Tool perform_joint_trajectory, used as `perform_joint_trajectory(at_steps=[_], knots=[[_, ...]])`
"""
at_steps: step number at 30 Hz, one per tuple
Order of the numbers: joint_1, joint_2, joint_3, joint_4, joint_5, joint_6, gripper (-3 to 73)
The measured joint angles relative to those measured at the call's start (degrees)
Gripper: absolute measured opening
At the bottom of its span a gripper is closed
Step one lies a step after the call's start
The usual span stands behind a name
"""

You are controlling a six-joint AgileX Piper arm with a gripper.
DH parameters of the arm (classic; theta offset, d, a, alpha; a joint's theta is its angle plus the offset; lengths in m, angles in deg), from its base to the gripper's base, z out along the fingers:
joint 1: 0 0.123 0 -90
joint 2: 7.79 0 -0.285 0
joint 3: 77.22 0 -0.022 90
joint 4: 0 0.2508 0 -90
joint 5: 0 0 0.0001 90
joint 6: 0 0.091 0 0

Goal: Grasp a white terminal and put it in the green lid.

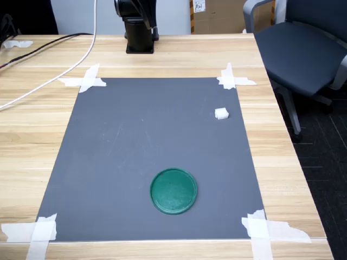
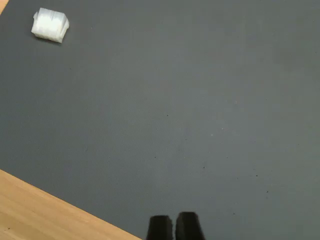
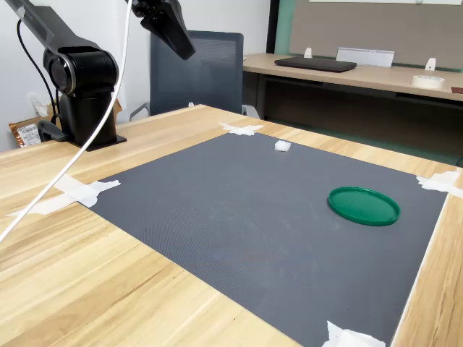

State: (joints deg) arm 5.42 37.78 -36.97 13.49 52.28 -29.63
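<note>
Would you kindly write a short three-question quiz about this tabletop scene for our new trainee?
1. True or false: the white terminal already lies inside the green lid.
2. What does the terminal rest on? A) bare wood B) the grey mat C) the chair
3. In the wrist view, do the tips of the hand sit close together or wide apart?

Key: 1. False; it lies apart from the lid. 2. B. 3. Close together, holding nothing.
</note>
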Motion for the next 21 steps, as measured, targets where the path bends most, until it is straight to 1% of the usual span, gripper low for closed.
perform_joint_trajectory(at_steps=[7,16,18,21], knots=[[0.0,5.2,-5.6,-0.1,3.0,-1.8,-2.9],[0.0,12.2,-10.8,0.9,3.0,-3.0,-2.9],[0.0,13.8,-12.0,1.0,3.3,-4.0,-2.9],[0.0,16.4,-14.2,1.1,4.5,-7.8,-2.8]])
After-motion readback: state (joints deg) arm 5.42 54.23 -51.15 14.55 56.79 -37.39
